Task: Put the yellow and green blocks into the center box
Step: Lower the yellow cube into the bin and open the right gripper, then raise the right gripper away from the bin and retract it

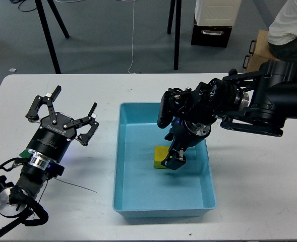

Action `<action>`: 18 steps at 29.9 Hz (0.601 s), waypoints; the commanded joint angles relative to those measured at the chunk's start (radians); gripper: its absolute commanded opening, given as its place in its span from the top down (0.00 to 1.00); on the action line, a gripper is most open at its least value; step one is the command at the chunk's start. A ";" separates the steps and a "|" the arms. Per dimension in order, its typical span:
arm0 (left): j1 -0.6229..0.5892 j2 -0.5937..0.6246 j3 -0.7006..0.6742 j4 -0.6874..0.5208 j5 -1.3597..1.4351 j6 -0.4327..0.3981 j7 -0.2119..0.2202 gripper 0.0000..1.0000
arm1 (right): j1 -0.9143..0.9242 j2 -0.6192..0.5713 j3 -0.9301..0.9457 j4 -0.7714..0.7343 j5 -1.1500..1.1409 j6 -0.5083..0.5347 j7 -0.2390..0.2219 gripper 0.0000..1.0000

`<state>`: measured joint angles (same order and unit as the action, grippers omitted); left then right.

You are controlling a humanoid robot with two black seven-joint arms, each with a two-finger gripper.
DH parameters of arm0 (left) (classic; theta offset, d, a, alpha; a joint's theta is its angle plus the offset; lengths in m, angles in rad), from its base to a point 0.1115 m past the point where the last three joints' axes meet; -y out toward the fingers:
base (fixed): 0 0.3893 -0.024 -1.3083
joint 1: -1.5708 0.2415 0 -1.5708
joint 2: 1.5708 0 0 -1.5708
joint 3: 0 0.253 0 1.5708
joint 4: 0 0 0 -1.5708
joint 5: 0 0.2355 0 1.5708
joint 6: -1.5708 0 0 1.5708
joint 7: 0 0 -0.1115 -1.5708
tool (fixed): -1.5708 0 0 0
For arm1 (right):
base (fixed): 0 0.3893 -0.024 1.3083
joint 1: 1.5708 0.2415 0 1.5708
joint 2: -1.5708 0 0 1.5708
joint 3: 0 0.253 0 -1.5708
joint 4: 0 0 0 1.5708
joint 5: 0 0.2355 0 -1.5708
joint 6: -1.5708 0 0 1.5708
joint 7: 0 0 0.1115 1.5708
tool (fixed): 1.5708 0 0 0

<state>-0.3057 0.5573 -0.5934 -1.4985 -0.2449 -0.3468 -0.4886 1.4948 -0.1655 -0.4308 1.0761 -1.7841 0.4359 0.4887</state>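
Note:
The yellow block [161,155] is low inside the blue center box [138,201], at or just above its floor, near the middle. My right gripper [171,158] reaches down into the box and is open at the right side of the yellow block, which it has let go. My left gripper [64,112] is open and empty, above the table left of the box. A bit of the green block [24,153] shows at the left edge of my left arm; most of it is hidden under the arm.
A thin black wire sticks out from my left arm over the white table [254,191] left of the box. Beyond the far edge are tripod legs [50,40], a white and black case [214,22] and a person [289,25] at the top right.

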 commanded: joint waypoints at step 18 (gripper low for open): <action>-0.207 0.405 -0.009 0.253 0.824 0.054 0.000 0.00 | -0.129 -0.051 0.688 -0.101 0.245 -0.014 0.000 0.03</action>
<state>-0.4880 0.9576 -0.5935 -1.2890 0.3373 -0.2770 -0.4886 1.4078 -0.2608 0.1296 0.9783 -1.5600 0.4215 0.4886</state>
